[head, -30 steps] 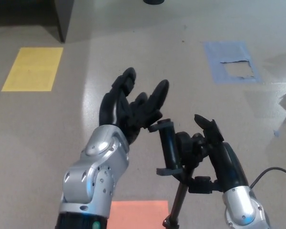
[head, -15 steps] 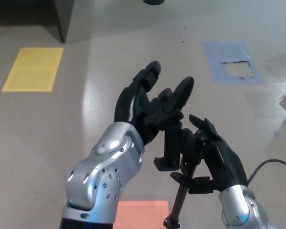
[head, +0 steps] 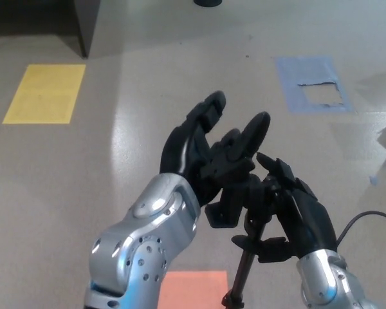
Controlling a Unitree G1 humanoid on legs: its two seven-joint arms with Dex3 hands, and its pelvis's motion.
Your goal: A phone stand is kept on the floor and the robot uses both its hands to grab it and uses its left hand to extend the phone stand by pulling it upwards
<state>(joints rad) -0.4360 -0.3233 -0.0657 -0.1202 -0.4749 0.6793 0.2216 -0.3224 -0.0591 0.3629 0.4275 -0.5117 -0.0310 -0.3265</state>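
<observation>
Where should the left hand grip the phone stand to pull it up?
On the clamp head at the top of the phone stand, coming from the robot's left. The right hand already covers the right side and joint, and the pole runs down below.

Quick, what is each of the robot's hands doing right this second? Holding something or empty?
Left hand: at the top of the phone stand, fingers spread; whether it grips cannot be told.
Right hand: shut on the phone stand.

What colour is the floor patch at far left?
Yellow; the patch shows clearly in the head view.
</observation>
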